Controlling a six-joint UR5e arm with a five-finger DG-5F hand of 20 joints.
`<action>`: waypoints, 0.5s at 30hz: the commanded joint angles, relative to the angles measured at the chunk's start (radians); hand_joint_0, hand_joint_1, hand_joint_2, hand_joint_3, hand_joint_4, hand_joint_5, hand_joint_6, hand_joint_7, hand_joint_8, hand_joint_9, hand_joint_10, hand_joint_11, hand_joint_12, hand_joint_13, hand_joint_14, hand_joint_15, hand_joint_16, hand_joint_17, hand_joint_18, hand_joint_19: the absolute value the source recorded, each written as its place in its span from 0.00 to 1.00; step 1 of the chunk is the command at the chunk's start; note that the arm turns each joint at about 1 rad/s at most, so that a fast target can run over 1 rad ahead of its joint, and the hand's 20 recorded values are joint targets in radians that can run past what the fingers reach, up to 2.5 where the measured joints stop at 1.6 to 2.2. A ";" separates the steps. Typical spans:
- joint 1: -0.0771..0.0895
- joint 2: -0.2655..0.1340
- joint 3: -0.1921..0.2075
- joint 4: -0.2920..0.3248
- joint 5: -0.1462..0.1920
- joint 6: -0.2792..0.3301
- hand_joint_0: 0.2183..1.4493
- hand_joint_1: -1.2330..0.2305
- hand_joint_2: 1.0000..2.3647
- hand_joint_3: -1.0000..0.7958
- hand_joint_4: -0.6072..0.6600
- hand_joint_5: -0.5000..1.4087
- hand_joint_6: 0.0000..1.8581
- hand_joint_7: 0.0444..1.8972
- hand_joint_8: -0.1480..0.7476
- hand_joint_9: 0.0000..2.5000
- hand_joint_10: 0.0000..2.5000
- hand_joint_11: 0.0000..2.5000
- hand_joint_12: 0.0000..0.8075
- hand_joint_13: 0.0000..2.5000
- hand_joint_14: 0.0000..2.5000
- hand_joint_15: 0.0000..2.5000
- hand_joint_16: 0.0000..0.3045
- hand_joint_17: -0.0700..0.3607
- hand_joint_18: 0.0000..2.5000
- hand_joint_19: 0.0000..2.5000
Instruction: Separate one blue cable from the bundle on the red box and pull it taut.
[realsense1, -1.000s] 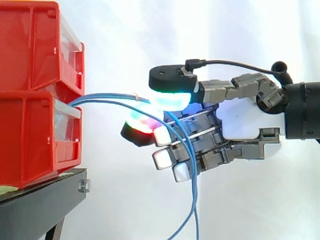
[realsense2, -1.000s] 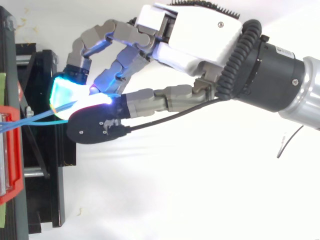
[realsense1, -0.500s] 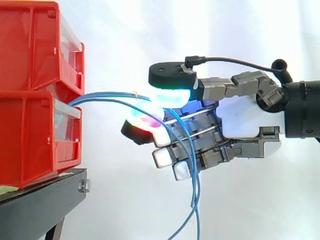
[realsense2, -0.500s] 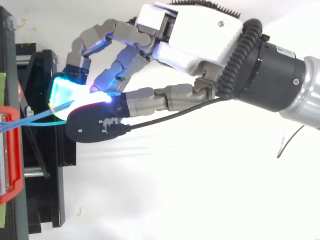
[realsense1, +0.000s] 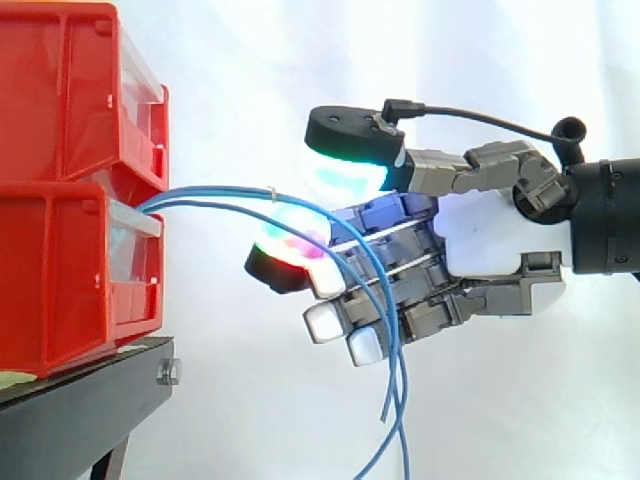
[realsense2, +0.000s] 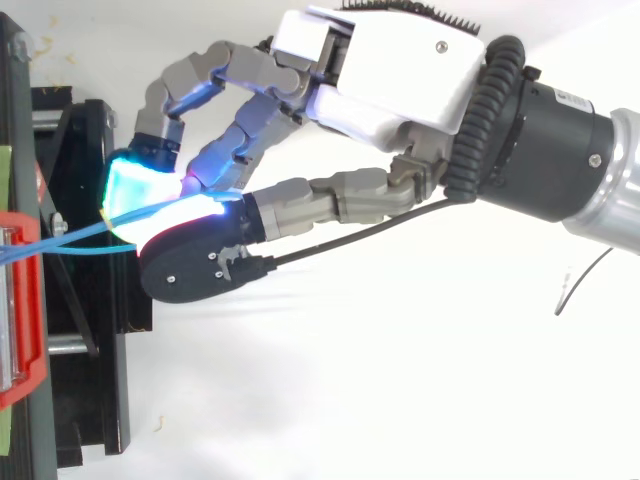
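Note:
At least three thin blue cables (realsense1: 215, 197) come out of the lower red bin (realsense1: 60, 280), joined by a small tie (realsense1: 272, 192). They run right into the gap between the thumb and the fingers of my hand (realsense1: 490, 240), then droop down in front of the half-curled fingers. The cyan-glowing thumb pad (realsense1: 350, 170) hovers just above the cables. The fingertip (realsense1: 285, 250) glowing green and red sits under them. From above, the cables (realsense2: 75, 240) reach the hand (realsense2: 390, 60) at its glowing pads. The hand is open, with no pinch on the cables.
A second red bin (realsense1: 60, 90) is stacked on the lower one, both on a black stand (realsense1: 80, 400) at the left. Clear drawer fronts (realsense1: 135, 235) face the hand. A white curtain lies behind, with free room below and right of the bins.
The thumb has lifted off the cables, widening the gap to the fingertip below. The loose cable ends hang slightly further right. The arm has barely moved.

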 joint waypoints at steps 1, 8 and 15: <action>-0.002 0.000 0.012 -0.032 -0.003 0.008 0.26 0.36 0.01 0.36 0.59 0.23 0.48 0.42 0.50 0.39 0.01 0.17 0.52 0.34 0.01 0.22 0.19 0.47 0.30 0.26; 0.000 0.000 0.015 -0.056 -0.005 0.027 0.30 0.28 0.01 0.47 0.59 0.23 0.49 0.43 0.53 0.40 0.01 0.17 0.56 0.36 0.01 0.21 0.22 0.51 0.35 0.24; 0.000 0.000 0.015 -0.055 -0.005 0.028 0.35 0.22 0.01 0.46 0.50 0.22 0.50 0.42 0.48 0.37 0.01 0.19 0.50 0.34 0.01 0.22 0.18 0.45 0.31 0.25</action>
